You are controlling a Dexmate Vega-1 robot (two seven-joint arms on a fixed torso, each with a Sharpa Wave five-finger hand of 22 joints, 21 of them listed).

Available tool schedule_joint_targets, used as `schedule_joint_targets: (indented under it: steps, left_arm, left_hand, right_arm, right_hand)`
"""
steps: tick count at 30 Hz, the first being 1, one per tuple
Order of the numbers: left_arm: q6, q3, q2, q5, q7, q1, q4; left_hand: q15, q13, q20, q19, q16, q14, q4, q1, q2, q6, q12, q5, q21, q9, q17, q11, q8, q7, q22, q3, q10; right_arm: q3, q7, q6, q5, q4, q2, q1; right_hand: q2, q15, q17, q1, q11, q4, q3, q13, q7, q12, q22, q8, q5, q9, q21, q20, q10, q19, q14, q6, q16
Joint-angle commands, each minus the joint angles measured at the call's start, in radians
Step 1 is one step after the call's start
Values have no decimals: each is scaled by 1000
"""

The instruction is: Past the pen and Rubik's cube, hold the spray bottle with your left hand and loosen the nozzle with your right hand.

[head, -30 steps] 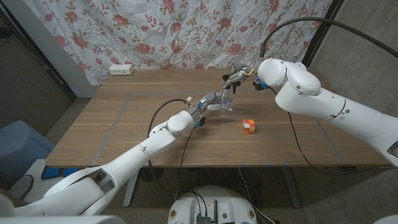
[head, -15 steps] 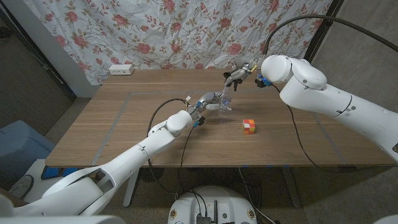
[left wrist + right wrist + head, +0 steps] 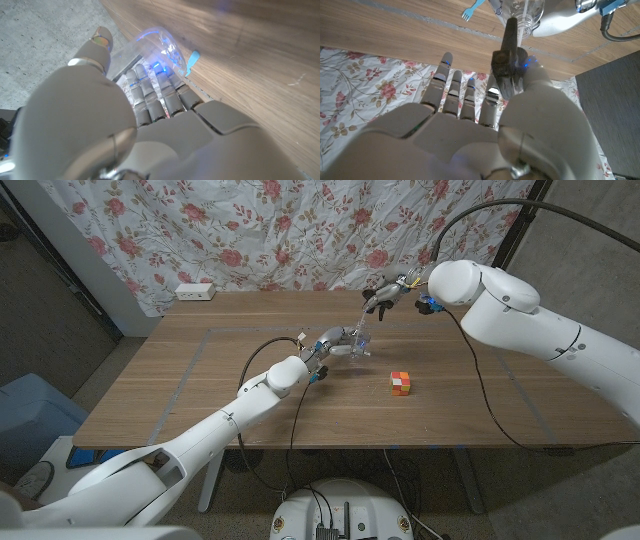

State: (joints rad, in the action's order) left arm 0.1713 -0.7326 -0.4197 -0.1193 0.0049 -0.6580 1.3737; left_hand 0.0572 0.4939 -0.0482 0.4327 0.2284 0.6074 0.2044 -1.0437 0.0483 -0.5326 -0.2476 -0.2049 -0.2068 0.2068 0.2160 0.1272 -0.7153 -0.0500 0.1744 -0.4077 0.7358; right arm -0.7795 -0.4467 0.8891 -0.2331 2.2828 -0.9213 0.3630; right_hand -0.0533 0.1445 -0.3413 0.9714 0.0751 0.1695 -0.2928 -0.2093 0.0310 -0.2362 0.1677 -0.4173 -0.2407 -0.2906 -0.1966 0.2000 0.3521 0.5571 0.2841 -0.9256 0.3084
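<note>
Spray bottle (image 3: pixel 359 343), clear plastic, left hand (image 3: pixel 335 343) gripping, black nozzle (image 3: pixel 510 55) lifted off

Head camera high over the table (image 3: pixel 200 380) — wrist cameras close behind each hand, sharing the bottle (image 3: pixel 522 11).

The wooden tabletop (image 3: pixel 200 380) carries a cube (image 3: pixel 401 383) just right of its middle, a white power strip (image 3: pixel 195 292) at its back left, and a small blue fork (image 3: pixel 470 12).
</note>
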Motion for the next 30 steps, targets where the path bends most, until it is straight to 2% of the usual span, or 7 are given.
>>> schedule_joint_targets:
  steps: [1, 18, 30]
  left_arm:
    - [-13, 3, -11, -7, -14, 3, 3]
    - [-38, 11, -30, -13, -3, -20, 32]
    - [-36, 10, -30, -13, 0, -22, 26]
  left_hand:
    - [98, 3, -7, 4, -3, 4, -32, 172, -189, -30, -1, -2, -1, 3, 5, 3, -1, 23, 6, -40, 9]
    - [98, 4, -6, 4, -3, 4, -32, 172, -189, -30, -1, -2, -1, 3, 5, 3, 0, 23, 6, -41, 10]
    - [98, 4, -8, 4, -2, 5, -31, 171, -188, -32, -1, -1, -1, 3, 5, 4, 0, 21, 6, -41, 11]
  right_arm:
    - [58, 43, -44, 88, -13, -14, 15]
    - [84, 88, -46, 151, -4, -27, 11]
    - [93, 109, -46, 176, 8, -40, 6]
  right_hand:
    - [-11, -5, -6, 10, -5, -3, -8, -2, 46, 3, 2, -5, -6, -2, 4, -4, 10, 5, 4, -53, 3]
    - [-12, -5, -8, 15, -1, -4, -8, -3, 45, 5, 2, -6, -8, 3, 4, -5, 17, 8, 10, -59, 6]
    - [-13, -6, -10, 17, -1, -5, -8, -3, 43, 6, 2, -8, -10, 6, 3, -7, 23, 11, 11, -66, 8]
